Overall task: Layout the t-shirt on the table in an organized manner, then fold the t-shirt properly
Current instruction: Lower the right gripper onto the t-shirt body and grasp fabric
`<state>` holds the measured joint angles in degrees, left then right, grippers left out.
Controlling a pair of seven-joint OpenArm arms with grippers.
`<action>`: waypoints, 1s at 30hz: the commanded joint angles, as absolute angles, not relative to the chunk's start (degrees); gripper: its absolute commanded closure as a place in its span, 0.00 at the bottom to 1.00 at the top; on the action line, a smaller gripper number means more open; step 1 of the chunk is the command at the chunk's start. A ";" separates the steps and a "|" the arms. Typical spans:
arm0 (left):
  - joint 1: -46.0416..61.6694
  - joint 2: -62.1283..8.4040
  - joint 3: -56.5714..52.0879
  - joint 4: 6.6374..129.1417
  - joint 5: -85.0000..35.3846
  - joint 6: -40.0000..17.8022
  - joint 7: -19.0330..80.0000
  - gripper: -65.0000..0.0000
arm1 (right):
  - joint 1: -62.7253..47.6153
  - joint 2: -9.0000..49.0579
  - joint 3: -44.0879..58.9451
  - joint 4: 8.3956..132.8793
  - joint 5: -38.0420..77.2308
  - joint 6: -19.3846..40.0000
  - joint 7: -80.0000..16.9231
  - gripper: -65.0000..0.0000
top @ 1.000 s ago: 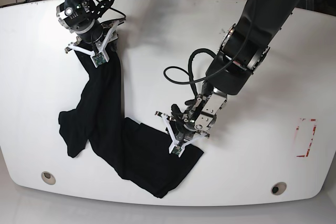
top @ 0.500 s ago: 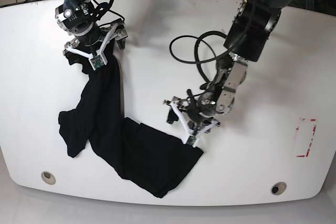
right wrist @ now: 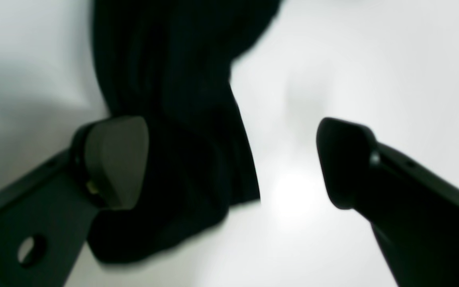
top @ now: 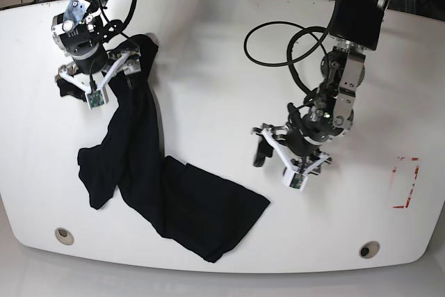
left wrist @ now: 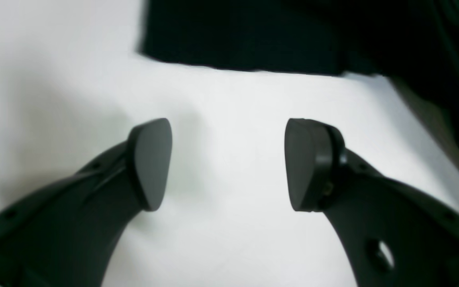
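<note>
One black short-sleeved cloth t-shirt (top: 160,186), crumpled in a long strip; plain black side is all that shows. One large glossy white table (top: 222,46) with rounded corners. Two small round grommet holes: one near the front-left corner (top: 64,235), one near the front-right corner (top: 369,249). One red-and-white tape rectangle (top: 405,183) at the table's right edge. Two black robot arms, each ending in one two-fingered gripper: left gripper (top: 288,159), right gripper (top: 97,76). Two black looped cables by the left arm; exact count uncertain where they overlap.

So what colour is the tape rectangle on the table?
Red and white tape rectangle, near the table's edge; clearest in the base view.
</note>
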<state>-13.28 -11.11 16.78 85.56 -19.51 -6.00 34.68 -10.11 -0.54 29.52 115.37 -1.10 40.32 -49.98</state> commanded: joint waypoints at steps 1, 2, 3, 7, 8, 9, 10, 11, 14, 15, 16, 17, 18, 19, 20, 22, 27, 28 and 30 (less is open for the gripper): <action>-12.35 -13.05 15.78 88.66 -19.65 -5.93 33.89 0.35 | -5.67 -0.04 29.32 115.91 -0.48 40.00 -48.31 0.00; -12.00 -13.41 15.52 88.84 -19.65 -5.93 33.89 0.35 | -4.79 -0.04 29.23 115.38 -0.48 40.00 -48.31 0.00; -11.30 -14.02 15.08 89.36 -19.65 -5.93 33.89 0.35 | -2.51 -0.22 28.62 114.07 -0.40 40.00 -48.31 0.00; -9.01 -14.73 13.41 90.51 -19.65 -5.93 33.89 0.35 | 4.53 -0.13 24.92 109.14 -0.48 40.00 -48.31 0.00; -8.31 -14.99 12.62 90.68 -19.65 -5.93 33.89 0.35 | 6.11 -0.04 23.96 107.38 -0.48 40.00 -48.31 0.00; -7.52 -15.60 11.82 91.03 -19.65 -5.93 33.89 0.35 | 8.22 -0.04 22.81 105.54 -0.48 40.00 -48.31 0.00; -7.08 -15.96 11.56 91.21 -19.65 -6.02 33.89 0.35 | 9.54 -0.04 22.20 104.40 -0.48 40.00 -48.31 0.00; -6.11 -16.31 10.86 91.82 -19.65 -6.37 33.89 0.35 | 12.09 -0.04 20.88 102.02 -0.48 40.00 -48.31 0.00; -4.44 -16.66 9.63 92.70 -19.65 -7.78 33.89 0.35 | 16.66 -0.04 18.07 95.87 -0.48 40.00 -48.13 0.00; -4.00 -16.66 9.19 93.05 -19.65 -8.22 33.89 0.35 | 18.33 -0.04 17.36 93.85 -0.57 40.00 -48.13 0.00; -3.30 -16.66 8.57 93.41 -19.65 -8.75 33.89 0.35 | 20.09 -0.04 16.92 91.56 -0.57 40.00 -47.69 0.00; -2.68 -16.75 7.96 93.85 -19.65 -9.19 33.89 0.35 | 21.58 -0.04 16.40 88.92 -0.57 40.00 -46.99 0.00; -2.15 -16.75 7.34 94.20 -19.65 -9.63 33.89 0.35 | 22.81 -0.04 16.04 86.73 -0.57 40.00 -46.11 0.00; -1.27 -16.75 6.37 94.55 -19.65 -10.15 33.89 0.35 | 24.22 -0.04 15.52 83.82 -0.57 40.00 -44.88 0.00; -0.66 -16.75 5.58 94.90 -19.65 -10.68 33.89 0.35 | 25.36 -0.04 14.99 81.54 -0.57 40.00 -43.82 0.00; 0.66 -16.75 3.65 96.04 -19.65 -11.74 33.89 0.35 | 27.65 0.04 13.85 76.44 -0.57 40.00 -41.54 0.00; 3.47 -16.75 -0.31 98.33 -19.56 -14.11 33.89 0.35 | 31.78 1.36 11.56 65.10 -0.57 40.00 -35.74 0.00; 4.00 -16.75 -0.84 98.68 -19.47 -14.46 33.89 0.35 | 32.48 1.45 11.12 62.99 -0.57 40.00 -34.68 0.00; 4.97 -16.84 -2.24 99.47 -19.47 -14.99 33.89 0.35 | 33.63 1.54 10.51 58.95 -0.57 40.00 -32.48 0.00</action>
